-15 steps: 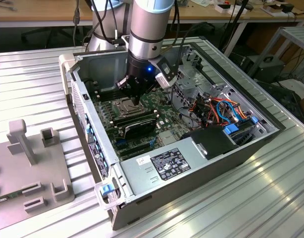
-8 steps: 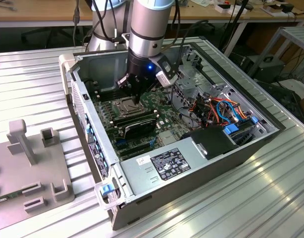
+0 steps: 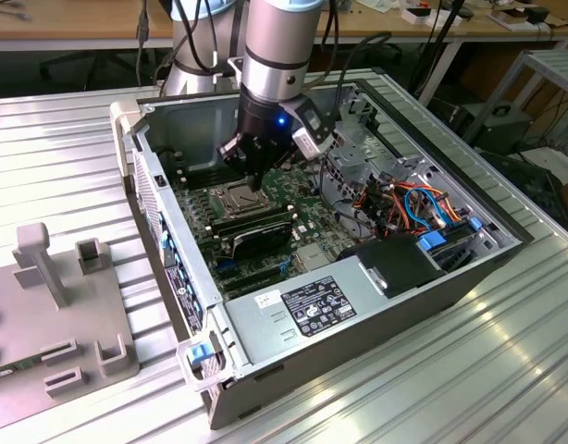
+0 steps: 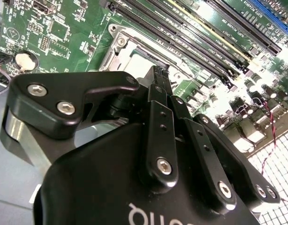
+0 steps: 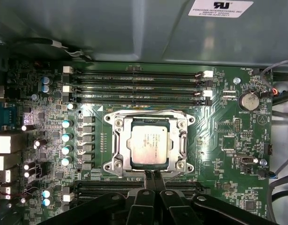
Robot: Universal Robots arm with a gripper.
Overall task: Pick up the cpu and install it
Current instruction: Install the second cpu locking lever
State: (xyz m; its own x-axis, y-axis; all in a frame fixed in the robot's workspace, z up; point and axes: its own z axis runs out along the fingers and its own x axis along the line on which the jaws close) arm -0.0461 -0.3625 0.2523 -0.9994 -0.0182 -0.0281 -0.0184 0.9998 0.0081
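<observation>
Gripper (image 5: pixel 153 177): fingers pressed together, holding nothing | just beside socket (image 5: pixel 117 123) edge | cpu (image 5: pixel 147 145) seated inside

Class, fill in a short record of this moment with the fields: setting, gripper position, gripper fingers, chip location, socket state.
setting: open grey metal computer case holding a green motherboard
gripper position: black two-finger gripper low over the board, its tips at the edge of the metal-framed square socket
gripper fingers: pressed together, nothing between them
chip location: the small flat square cpu with dull grey metallic top lies inside the socket
socket state: frame surrounds the chip; whether latched cannot be told
</observation>
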